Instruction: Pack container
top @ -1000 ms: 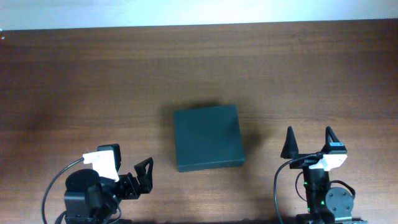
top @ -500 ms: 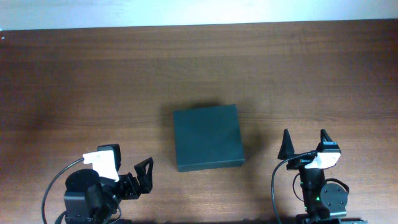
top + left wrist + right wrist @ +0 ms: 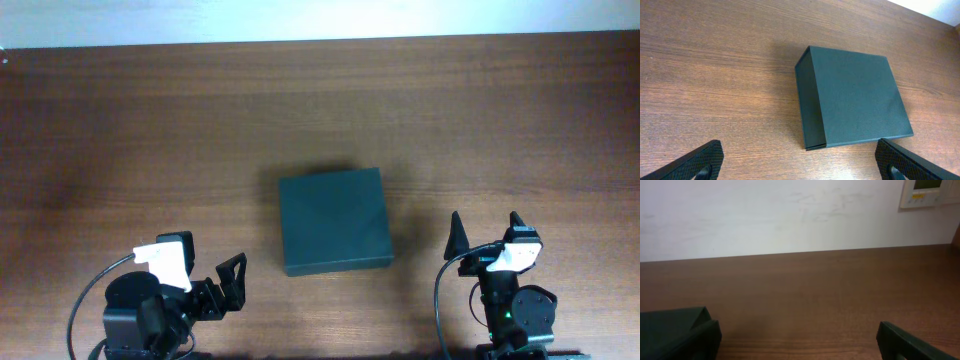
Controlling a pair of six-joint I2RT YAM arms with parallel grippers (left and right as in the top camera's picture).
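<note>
Container [image 3: 333, 220]: dark green, lid shut, flat at centre frame on the table [image 3: 140, 120]; squarish, no marked long axis. Left tool [image 3: 232, 280], lower left, fingers spread and empty, aims right toward its lower-left corner and looks the nearer. Right tool [image 3: 486, 232], lower right, likewise spread and empty, points up-frame past its right side.

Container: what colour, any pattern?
The container is plain dark green, matte; clearest in left wrist view.
</note>
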